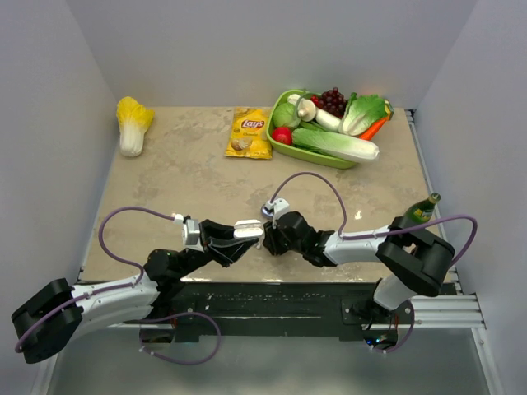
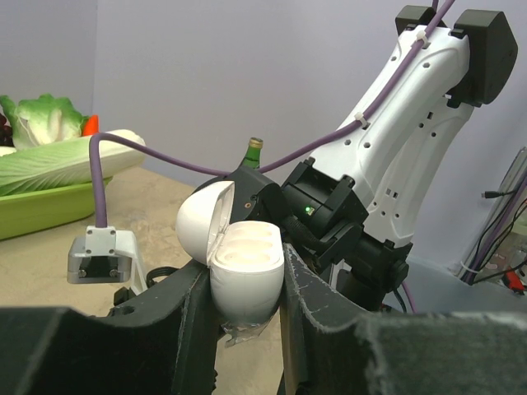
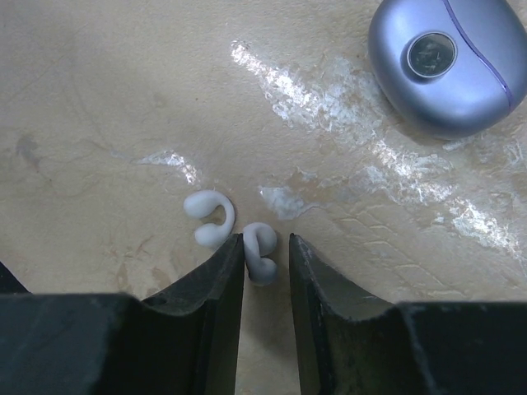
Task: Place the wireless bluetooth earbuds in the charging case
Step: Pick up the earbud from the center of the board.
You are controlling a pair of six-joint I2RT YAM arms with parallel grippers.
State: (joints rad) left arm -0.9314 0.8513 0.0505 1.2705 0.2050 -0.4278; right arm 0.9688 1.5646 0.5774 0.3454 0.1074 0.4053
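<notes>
Right tool (image 3: 266, 247) ajar astride one white earbud (image 3: 260, 255); left tool (image 2: 247, 270) tight around open charging case (image 2: 244, 284).

White arms (image 1: 356, 243), black joints and hands (image 3: 265, 257), purple cables (image 1: 317, 175)

"Lay's" on yellow chip bag (image 1: 249, 133)

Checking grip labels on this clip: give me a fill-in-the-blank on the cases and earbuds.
The left gripper clamps a white charging case whose lid is ____.
The right gripper straddles one of ____ white earbuds on the table.
The lavender case on the table is ____.
Missing: open; two; closed.
</notes>
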